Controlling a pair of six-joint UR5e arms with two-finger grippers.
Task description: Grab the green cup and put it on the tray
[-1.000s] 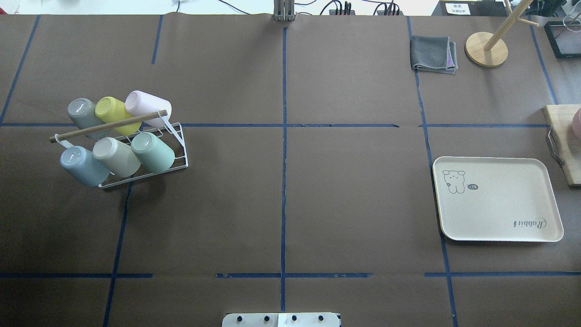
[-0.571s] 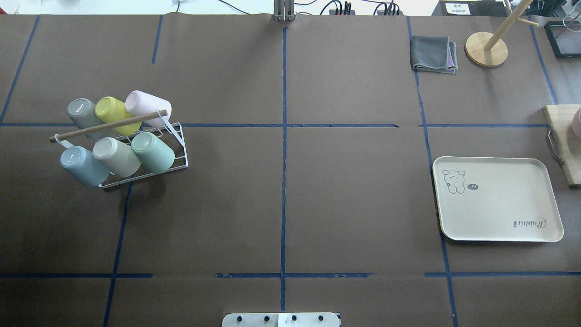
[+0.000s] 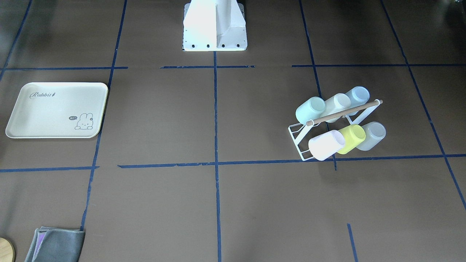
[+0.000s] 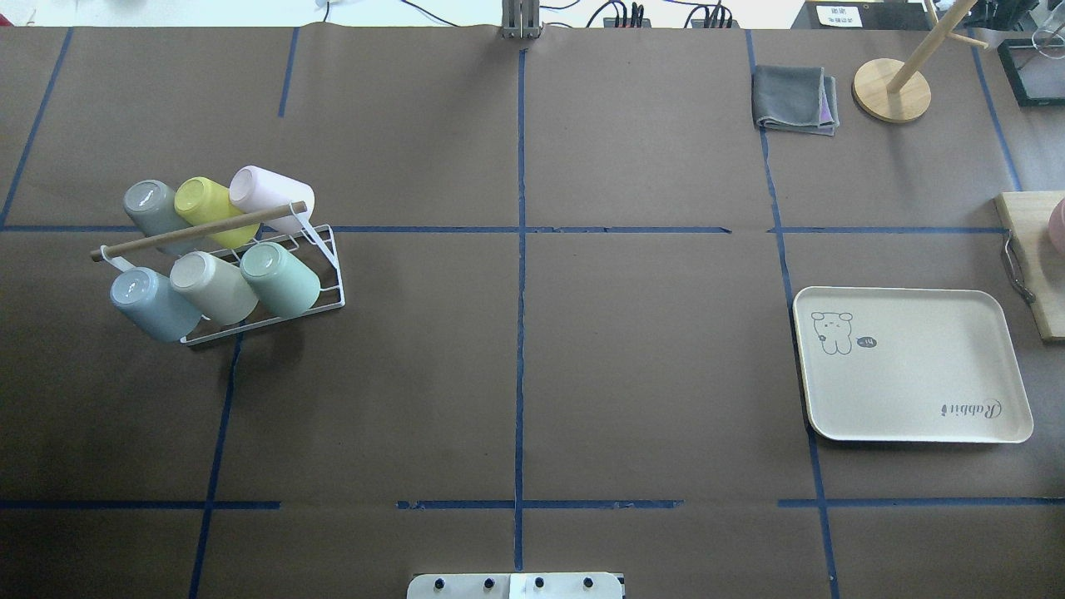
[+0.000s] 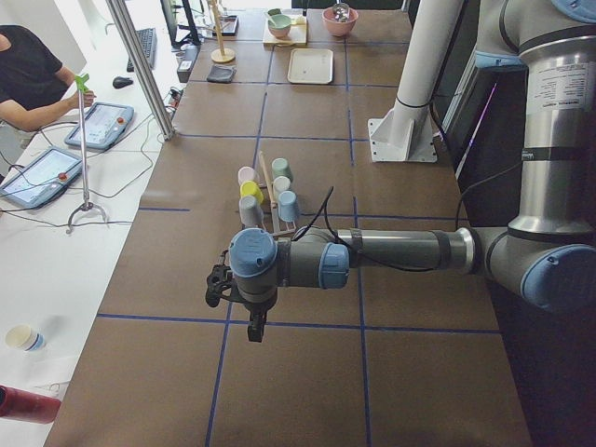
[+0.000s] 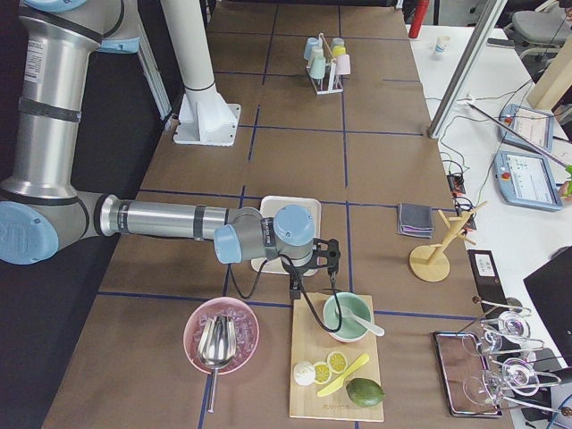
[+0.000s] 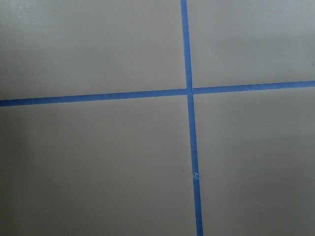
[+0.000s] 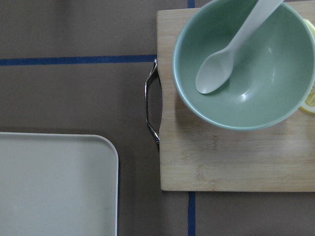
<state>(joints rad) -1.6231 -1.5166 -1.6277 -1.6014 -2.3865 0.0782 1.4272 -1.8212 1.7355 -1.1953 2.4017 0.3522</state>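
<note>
The green cup [image 4: 280,279] [image 3: 310,110] [image 5: 282,169] [image 6: 316,64] lies tilted on a white wire rack [image 4: 320,306], at the right end of the row nearer the robot, beside a beige cup [image 4: 214,287]. The cream tray [image 4: 915,391] [image 3: 54,109] [image 8: 54,182] lies on the table's right side with nothing on it. My left gripper [image 5: 254,328] hangs over bare table well short of the rack; it is open. My right gripper [image 6: 295,288] hangs past the tray's outer edge, by a wooden board; it is open too.
Blue, grey, yellow and pink cups share the rack under a wooden rod [image 4: 198,231]. A wooden board [image 8: 231,147] with a green bowl [image 8: 246,69] and a spoon lies right of the tray. A folded grey cloth [image 4: 795,100] and a wooden stand [image 4: 891,90] sit far right. A person [image 5: 28,79] sits at the side.
</note>
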